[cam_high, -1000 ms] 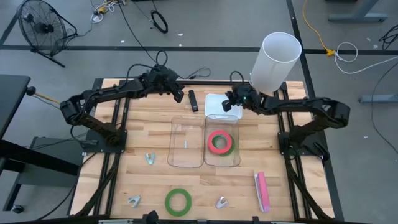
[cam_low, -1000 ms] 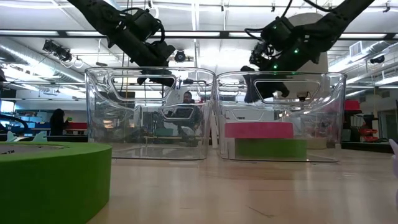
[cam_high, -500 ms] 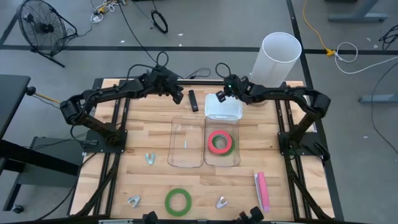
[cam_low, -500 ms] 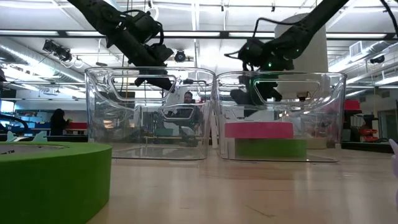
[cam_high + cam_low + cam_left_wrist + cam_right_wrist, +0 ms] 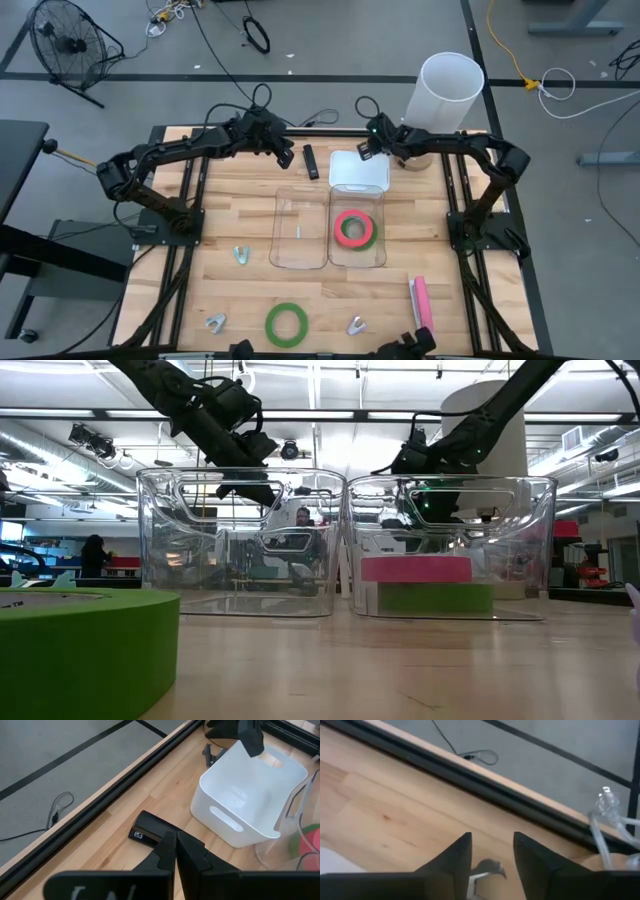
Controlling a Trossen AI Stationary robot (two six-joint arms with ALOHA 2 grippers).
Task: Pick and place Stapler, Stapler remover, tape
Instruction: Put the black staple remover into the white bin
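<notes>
Showing both claws at the counter's (image 5: 250,300) far edge.
High view: right claw (image 5: 364,150) beyond white bin (image 5: 359,172); tape (image 5: 353,228) in clear bin (image 5: 357,226), another (image 5: 286,323) on open front. Wrist views: left claw (image 5: 175,851) pressed together, right claw (image 5: 492,851) spread.

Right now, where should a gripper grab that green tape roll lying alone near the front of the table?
The green tape roll lies flat with its wide centre open. Probably best to come straight down and pinch one side of the ring, one finger inside the hole and one outside.
</notes>
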